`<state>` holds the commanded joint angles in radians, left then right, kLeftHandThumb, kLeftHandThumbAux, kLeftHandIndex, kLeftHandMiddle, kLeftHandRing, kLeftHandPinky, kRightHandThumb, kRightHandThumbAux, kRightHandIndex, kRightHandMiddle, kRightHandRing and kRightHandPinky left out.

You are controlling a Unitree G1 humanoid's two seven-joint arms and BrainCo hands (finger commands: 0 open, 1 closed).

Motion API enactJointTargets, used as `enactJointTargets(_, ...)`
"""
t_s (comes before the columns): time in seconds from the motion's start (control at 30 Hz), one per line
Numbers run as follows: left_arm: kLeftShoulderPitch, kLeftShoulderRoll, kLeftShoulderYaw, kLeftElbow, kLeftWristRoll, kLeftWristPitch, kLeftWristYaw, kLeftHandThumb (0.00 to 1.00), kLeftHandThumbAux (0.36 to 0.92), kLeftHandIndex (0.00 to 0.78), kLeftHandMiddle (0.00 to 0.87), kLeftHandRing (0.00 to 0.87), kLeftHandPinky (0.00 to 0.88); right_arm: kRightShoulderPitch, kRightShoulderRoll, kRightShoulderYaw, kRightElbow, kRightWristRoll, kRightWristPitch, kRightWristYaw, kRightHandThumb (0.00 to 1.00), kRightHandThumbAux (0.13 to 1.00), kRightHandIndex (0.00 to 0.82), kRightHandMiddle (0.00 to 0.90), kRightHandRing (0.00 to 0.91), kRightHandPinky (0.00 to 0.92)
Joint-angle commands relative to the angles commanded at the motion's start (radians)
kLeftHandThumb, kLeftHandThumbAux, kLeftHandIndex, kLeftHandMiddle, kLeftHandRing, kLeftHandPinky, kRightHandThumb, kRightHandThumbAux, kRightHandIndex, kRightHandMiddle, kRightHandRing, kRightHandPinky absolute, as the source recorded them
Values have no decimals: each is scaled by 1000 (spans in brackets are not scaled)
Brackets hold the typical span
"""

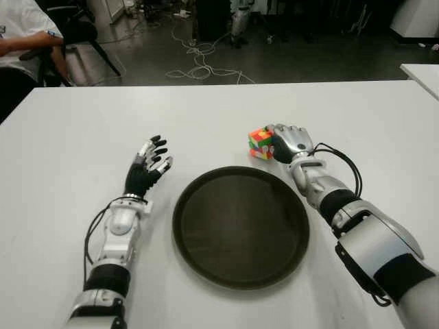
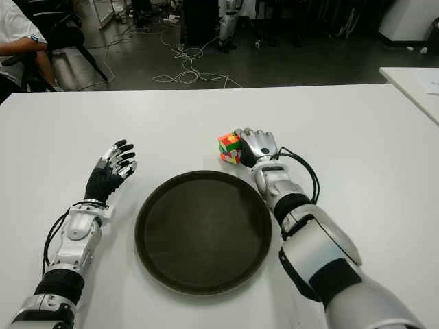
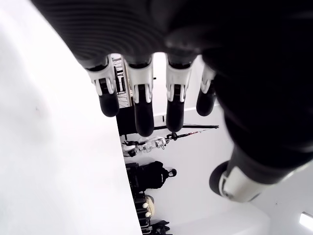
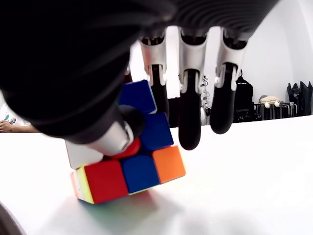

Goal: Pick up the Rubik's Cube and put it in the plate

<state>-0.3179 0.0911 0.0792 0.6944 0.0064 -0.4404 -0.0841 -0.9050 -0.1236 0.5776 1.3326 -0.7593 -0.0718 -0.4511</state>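
Beyond the plate (image 1: 240, 226), the right robot hand (image 1: 291, 142) loosely cups the Rubik's Cube (image 1: 260, 143).

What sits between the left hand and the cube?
Only bare white table and the far rim of the dark plate separate the left hand from the cube, per the eye views.

The right hand (image 1: 291, 142) sits at about 1 o'clock, with its arm reaching forward from the lower right. Its thumb presses on the Rubik's Cube (image 1: 260, 143) and one finger touches the far side, while the other fingers (image 4: 190, 128) hang loose. The left hand (image 1: 146, 168) is at about 10 o'clock, palm sideways, with its fingers (image 3: 142, 110) spread and holding nothing.
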Motion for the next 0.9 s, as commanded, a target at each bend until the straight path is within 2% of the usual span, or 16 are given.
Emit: enactJointTargets(0.9,-9,5,0,20,9,-11,4,62,689,102,164,141,98,-4,2,-11,-1,9,1,3,699,718,431,648,640,621)
